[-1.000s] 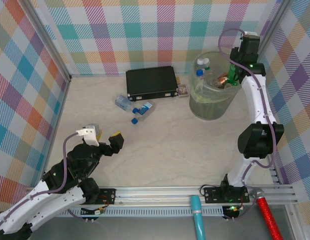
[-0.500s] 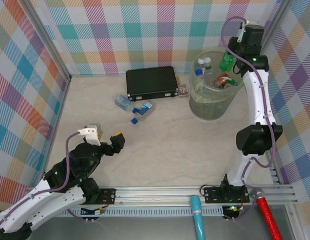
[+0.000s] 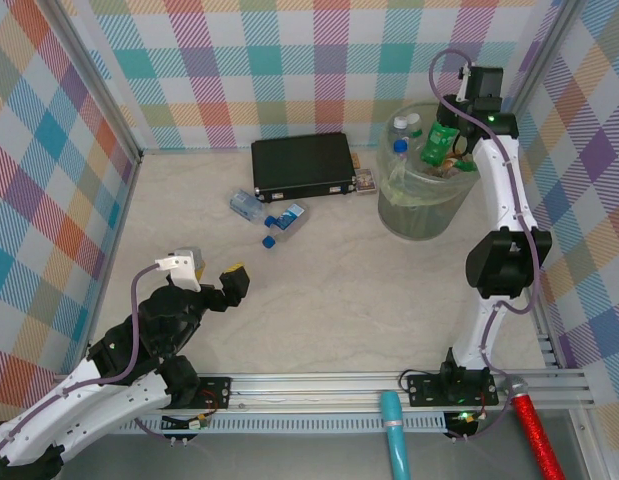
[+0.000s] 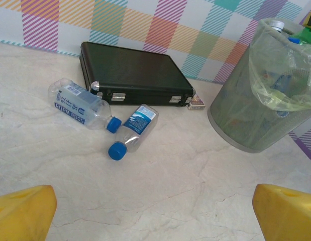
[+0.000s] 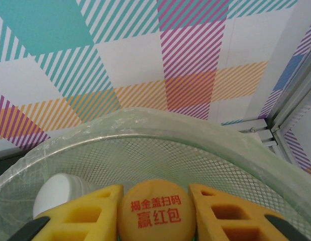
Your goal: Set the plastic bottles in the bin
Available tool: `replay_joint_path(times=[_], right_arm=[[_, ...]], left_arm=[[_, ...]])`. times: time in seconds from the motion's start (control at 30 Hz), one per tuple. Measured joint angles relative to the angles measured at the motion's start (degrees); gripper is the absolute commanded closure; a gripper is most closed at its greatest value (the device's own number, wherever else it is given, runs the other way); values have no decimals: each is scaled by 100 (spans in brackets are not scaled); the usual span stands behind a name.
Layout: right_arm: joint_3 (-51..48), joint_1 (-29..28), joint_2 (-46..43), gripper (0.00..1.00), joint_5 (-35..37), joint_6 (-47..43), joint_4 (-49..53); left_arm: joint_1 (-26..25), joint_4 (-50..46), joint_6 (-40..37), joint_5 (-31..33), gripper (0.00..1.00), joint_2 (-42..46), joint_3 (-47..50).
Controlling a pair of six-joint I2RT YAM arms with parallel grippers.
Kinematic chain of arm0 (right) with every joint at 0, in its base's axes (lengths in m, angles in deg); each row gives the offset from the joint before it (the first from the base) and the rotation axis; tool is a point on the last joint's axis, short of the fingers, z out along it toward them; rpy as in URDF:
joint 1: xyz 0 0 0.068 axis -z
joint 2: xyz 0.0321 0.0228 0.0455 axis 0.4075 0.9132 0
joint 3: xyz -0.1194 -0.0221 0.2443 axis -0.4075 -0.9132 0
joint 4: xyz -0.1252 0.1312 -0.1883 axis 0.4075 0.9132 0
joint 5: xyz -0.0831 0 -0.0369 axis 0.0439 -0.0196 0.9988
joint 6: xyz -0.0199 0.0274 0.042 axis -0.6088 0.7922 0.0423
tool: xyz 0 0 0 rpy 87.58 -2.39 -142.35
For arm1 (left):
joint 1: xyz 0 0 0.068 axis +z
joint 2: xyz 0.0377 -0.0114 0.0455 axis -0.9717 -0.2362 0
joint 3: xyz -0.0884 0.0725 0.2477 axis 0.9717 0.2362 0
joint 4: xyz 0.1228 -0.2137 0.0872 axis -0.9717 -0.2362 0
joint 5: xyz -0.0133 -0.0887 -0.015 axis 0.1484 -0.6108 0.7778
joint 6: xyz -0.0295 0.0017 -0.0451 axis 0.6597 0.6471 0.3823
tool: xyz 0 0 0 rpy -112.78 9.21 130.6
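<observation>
Right gripper [image 3: 452,132], its yellow fingers [image 5: 80,213] closed tight on either side of the orange screw cap [image 5: 156,211] of a green plastic bottle [image 3: 436,143]. The bottle hangs tilted above the mouth of the round, translucent pale-green bin [image 3: 421,212], which is lined with a thin plastic bag. Over the last second the right arm has carried this bottle from the bin's right-hand rim inward, so that in the wrist view the cap now sits inside the circle of the rim [image 5: 145,123], beside a white-capped bottle [image 5: 57,193] already deposited. Judged from this position, opening the fingers should drop the bottle in cleanly. The left gripper [image 3: 211,278] has not moved. Its jaws stand wide apart and empty above the pale marbled tabletop [image 4: 205,186]. Two clear plastic bottles with blue labels and blue caps [image 4: 80,103] [image 4: 135,125] lie on their sides just in front of the flat black rectangular case [image 4: 132,73], well apart from the bin. These appear to be the remaining items to collect.
</observation>
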Motion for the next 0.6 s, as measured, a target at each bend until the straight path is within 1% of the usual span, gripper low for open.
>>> replay_joint_path(times=[0.03,0.1,0.23,0.33,0.43,0.6], right_arm=[[13,0,15,59,2,13,4],[59,0,68,44,0,24,164],[173,0,260,31,4,37,437],[297,-2,299,29,17,31,704],[481,-2,275,28,13,72,841],[579,-7,-52,28,37,168,938]], left_arm=[[0,0,0,0,0,0,0],[0,0,0,0,0,0,0],[0,-7,0,4,1,7,0],[0,-24,4,11,1,11,0],[0,-26,31,15,0,11,0],[0,-22,92,24,0,-28,0]])
